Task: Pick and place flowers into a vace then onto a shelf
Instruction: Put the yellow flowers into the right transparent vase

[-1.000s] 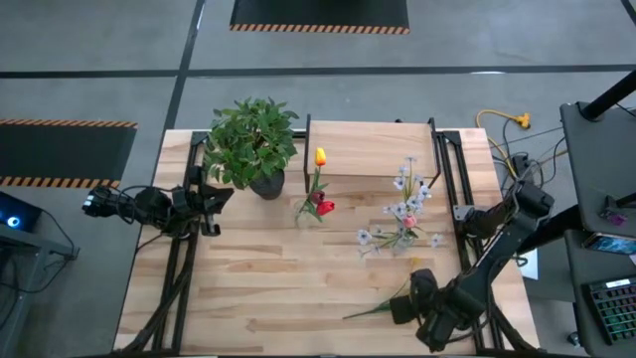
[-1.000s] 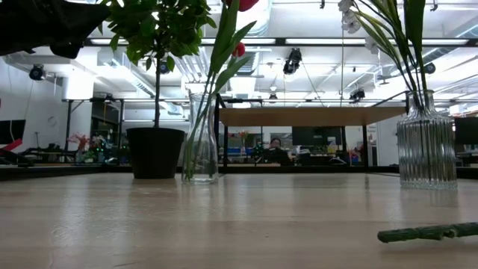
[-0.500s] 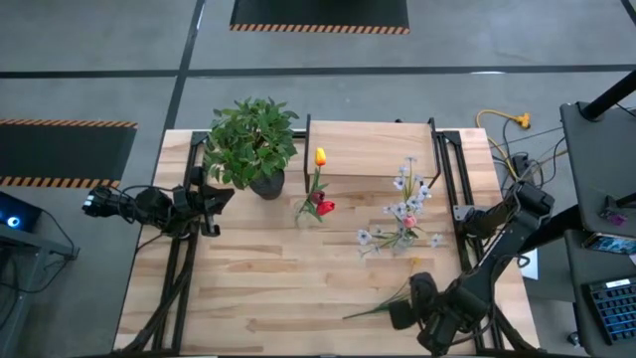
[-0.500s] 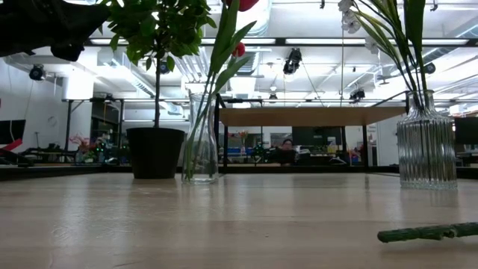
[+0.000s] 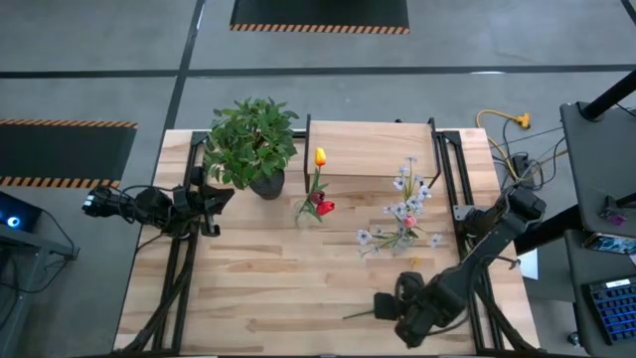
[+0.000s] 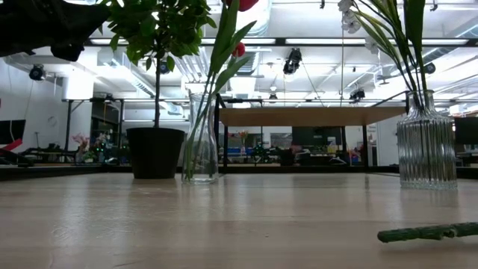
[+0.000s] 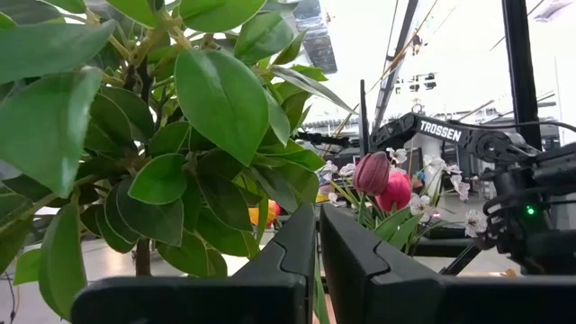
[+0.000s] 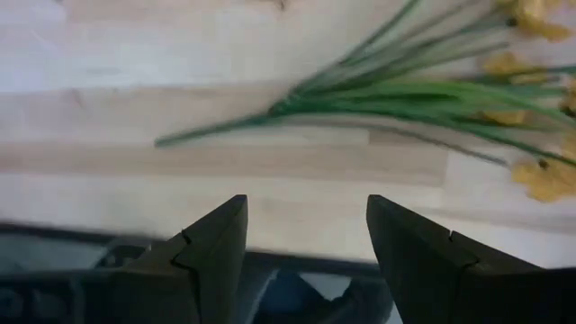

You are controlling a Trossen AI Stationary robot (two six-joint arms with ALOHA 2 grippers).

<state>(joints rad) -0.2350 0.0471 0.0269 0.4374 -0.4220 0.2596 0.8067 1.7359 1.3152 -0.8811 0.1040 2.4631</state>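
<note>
Flowers are the business here, and nearest of them is a loose sprig (image 5: 383, 303) lying flat on the wooden surface (image 5: 268, 278) close to its near edge, thin green stems bunched at one end and small yellow clusters (image 8: 540, 175) fanned at the other. Such a sprig is judged very light, limp and easily bruised at the blooms, so the sensible hold is across the bundled stems, where they run together, with a gentle pinch (a hard squeeze could crush or kink them). The right end effector (image 5: 412, 308) hovers just beside that sprig, its fingers (image 8: 211, 247) partly open and holding nothing, with the stems beyond the tips in its wrist view. Farther back, a ribbed glass vase (image 6: 426, 146) holds pale white-lilac sprigs (image 5: 405, 204), and a slim clear vase (image 6: 200, 138) holds red and yellow tulips (image 5: 319, 194); both stand on the surface before the shelf (image 5: 370, 149). The left end effector (image 5: 214, 204) waits beside the potted plant (image 5: 253, 144), its fingers pressed together and empty.
</note>
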